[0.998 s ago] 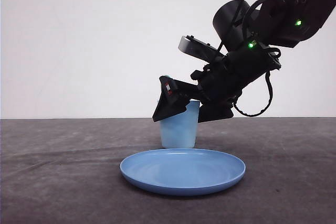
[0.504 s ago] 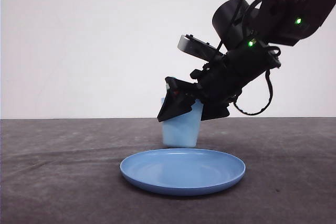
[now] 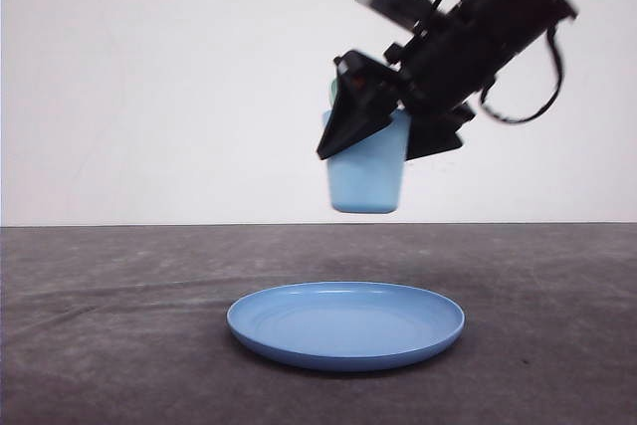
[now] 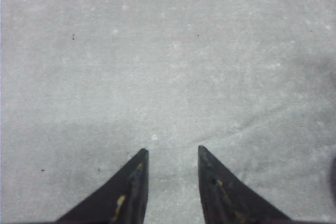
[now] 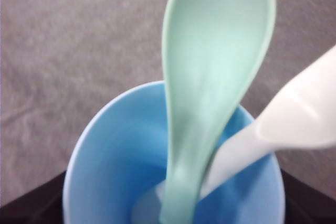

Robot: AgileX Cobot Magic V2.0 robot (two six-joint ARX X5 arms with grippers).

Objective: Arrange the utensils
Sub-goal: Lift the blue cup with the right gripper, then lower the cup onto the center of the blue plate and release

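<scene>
cup (image 3: pixel 366 174) with spoon (image 5: pixel 210 77) and fork (image 5: pixel 283 124) inside hangs above the plate (image 3: pixel 345 325), pinched in the right jaws; left jaws are shut, empty. next, i think: tip the utensils out onto the plate.

fork (image 5: pixel 294 114) tines cut off, spoon (image 5: pixel 210 77) blurred

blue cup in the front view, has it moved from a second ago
Yes. The blue cup has gone straight up: it stood on the table just behind the blue plate, and now hangs clear above it, clamped in the right end effector.
</scene>
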